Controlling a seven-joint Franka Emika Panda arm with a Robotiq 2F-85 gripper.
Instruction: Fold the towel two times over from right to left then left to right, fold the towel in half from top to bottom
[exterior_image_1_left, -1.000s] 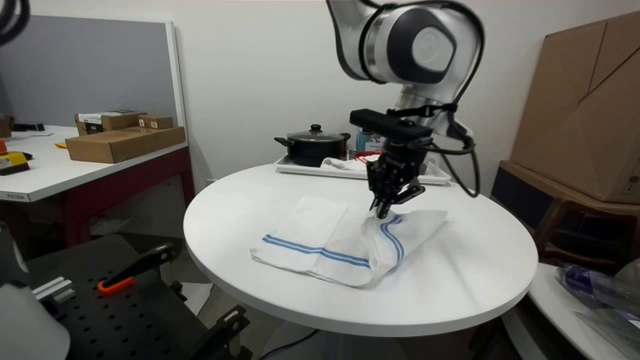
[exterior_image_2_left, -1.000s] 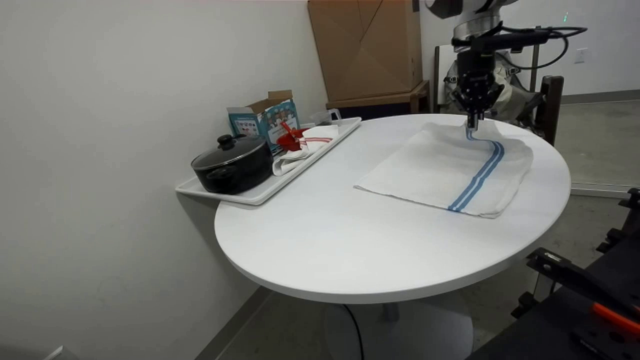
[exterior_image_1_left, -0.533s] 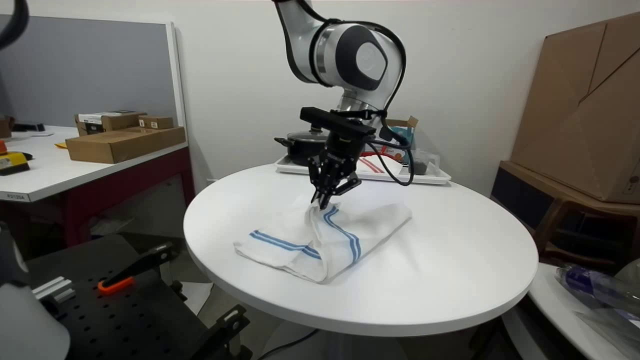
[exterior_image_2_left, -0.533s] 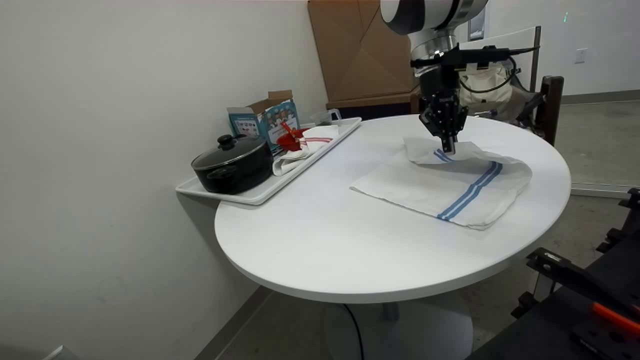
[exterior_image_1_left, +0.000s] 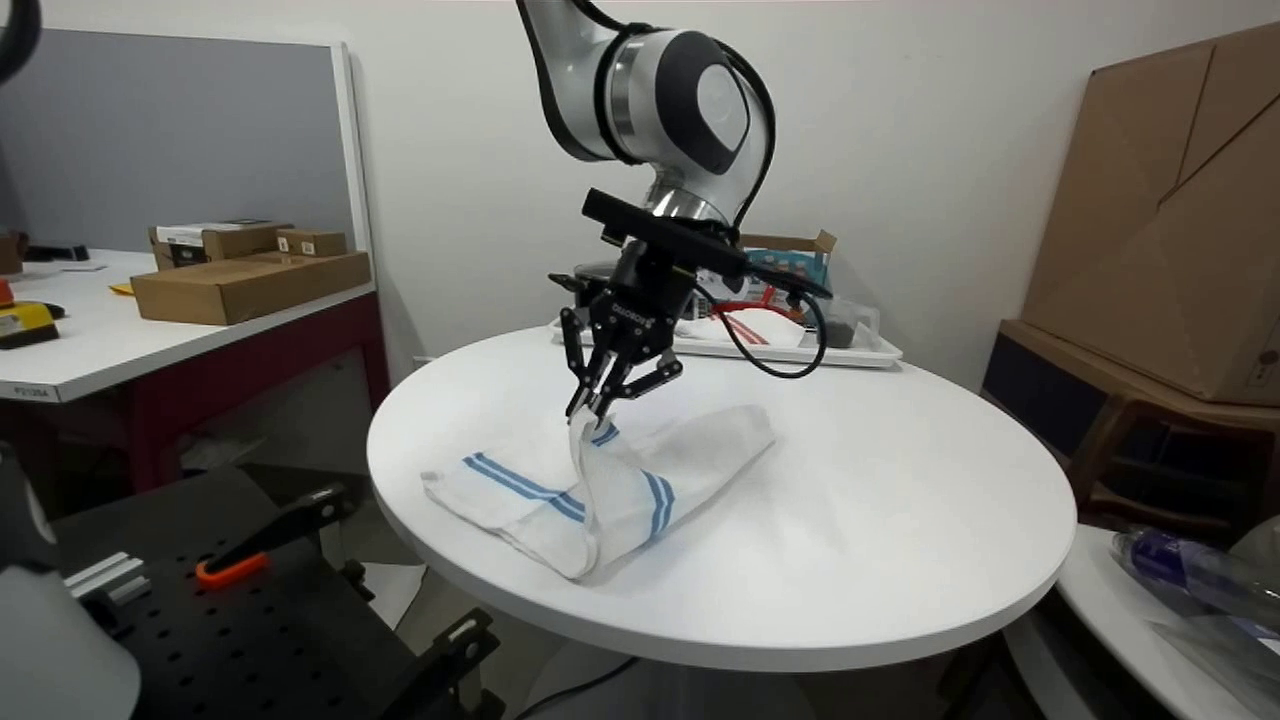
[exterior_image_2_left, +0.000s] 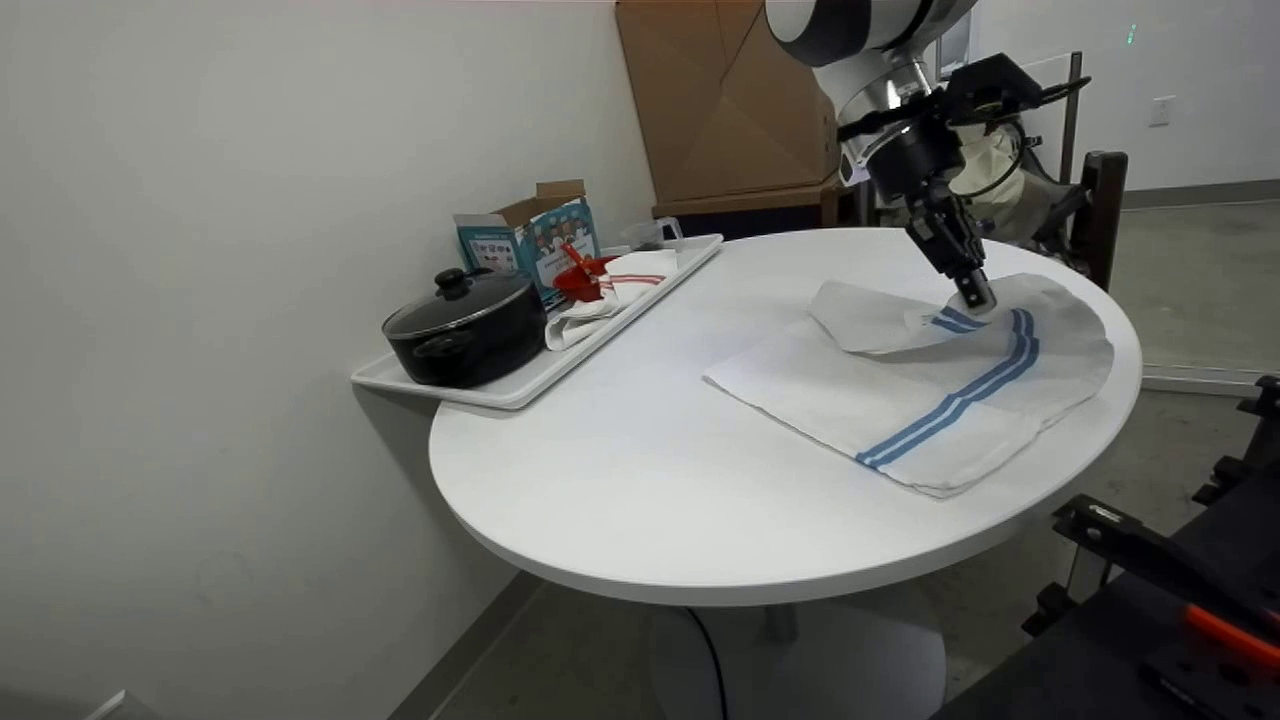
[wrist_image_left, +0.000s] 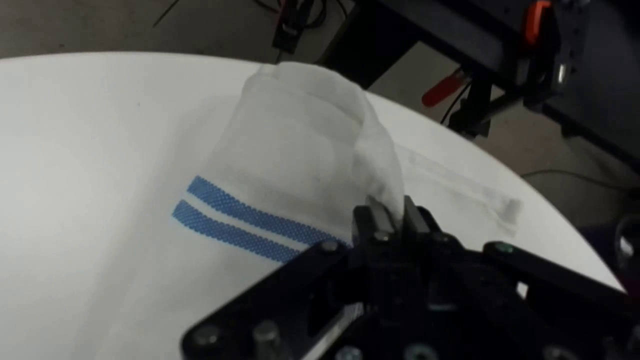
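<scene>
One round white table (exterior_image_2_left: 760, 500) occupies the middle of both exterior views. One towel (exterior_image_1_left: 620, 500) lies on it, lower center in an exterior view, partly raised; its layer count cannot be determined. One gripper (exterior_image_1_left: 589, 410) is clamped on the raised part. One tray (exterior_image_2_left: 520, 388) at left in an exterior view bears one pot (exterior_image_2_left: 465, 340). Both exterior views cut off the arm (exterior_image_1_left: 690, 110) at the top.

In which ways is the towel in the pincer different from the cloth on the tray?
The towel has blue stripes; the cloth has red ones. The towel is on the table, partly lifted by the pincer; the cloth lies on the tray, not held. Both are white and striped.
</scene>
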